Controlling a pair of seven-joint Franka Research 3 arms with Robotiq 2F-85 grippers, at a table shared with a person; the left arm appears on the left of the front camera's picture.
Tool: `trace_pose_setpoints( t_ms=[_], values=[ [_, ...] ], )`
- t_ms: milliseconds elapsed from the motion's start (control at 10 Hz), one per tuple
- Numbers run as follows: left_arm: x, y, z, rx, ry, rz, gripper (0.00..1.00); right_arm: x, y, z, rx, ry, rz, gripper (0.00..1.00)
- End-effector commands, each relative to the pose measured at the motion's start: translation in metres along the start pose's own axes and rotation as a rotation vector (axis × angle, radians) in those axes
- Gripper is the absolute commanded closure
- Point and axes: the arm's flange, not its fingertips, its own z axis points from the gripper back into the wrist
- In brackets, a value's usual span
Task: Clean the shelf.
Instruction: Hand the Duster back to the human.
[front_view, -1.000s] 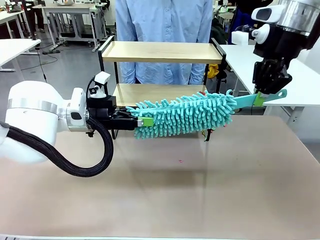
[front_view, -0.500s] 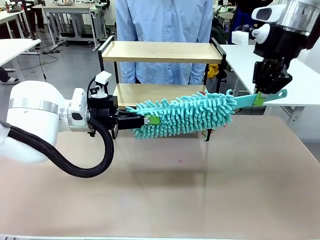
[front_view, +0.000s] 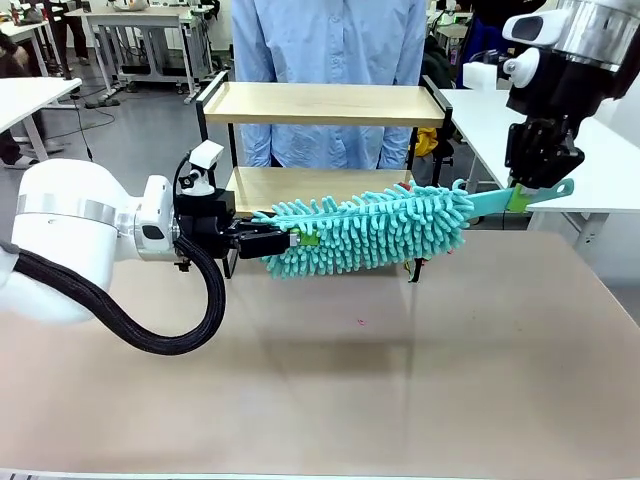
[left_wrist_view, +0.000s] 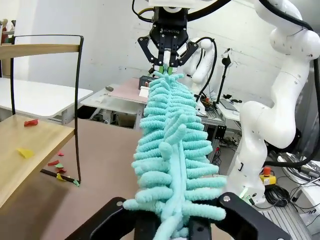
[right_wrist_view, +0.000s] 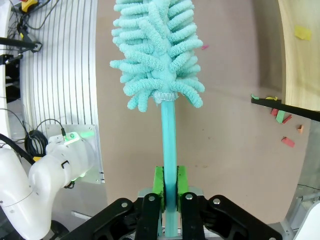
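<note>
Being held by right gripper (right_wrist_view: 168, 200) at its handle, teal duster (front_view: 370, 228) is stretched before shelf (front_view: 320, 103). Its 9 o'clock tip is being clamped by left gripper (front_view: 300, 240).

I can't see my left gripper's (front_view: 300, 239) fingertips, buried in the duster's (front_view: 375, 229) fringe at 9 o'clock.
</note>
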Motion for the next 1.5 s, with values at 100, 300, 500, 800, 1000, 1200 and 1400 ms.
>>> trace_pose_setpoints(
  t_ms=[100,300,500,800,1000,1200,1400],
  values=[
    [0.000,0.000,0.000,0.000,0.000,0.000,1.00,-0.004,0.002,0.002,0.000,-0.017,0.011,0.87],
    [0.000,0.000,0.000,0.000,0.000,0.000,1.00,0.000,0.000,0.000,0.000,0.000,0.000,0.41],
    [0.000,0.000,0.000,0.000,0.000,0.000,1.00,-0.004,0.007,0.014,-0.008,-0.094,0.004,0.00],
    [0.000,0.000,0.000,0.000,0.000,0.000,1.00,-0.032,0.030,0.059,-0.140,-0.332,-0.090,0.03],
    [0.000,0.000,0.000,0.000,0.000,0.000,1.00,-0.071,0.052,0.092,-0.271,-0.525,-0.180,0.00],
    [0.000,0.000,0.000,0.000,0.000,0.000,1.00,-0.109,0.076,0.120,-0.356,-0.701,-0.238,0.00],
    [0.000,0.000,0.000,0.000,0.000,0.000,1.00,-0.141,0.089,0.126,-0.411,-0.807,-0.309,0.00]
  ],
)
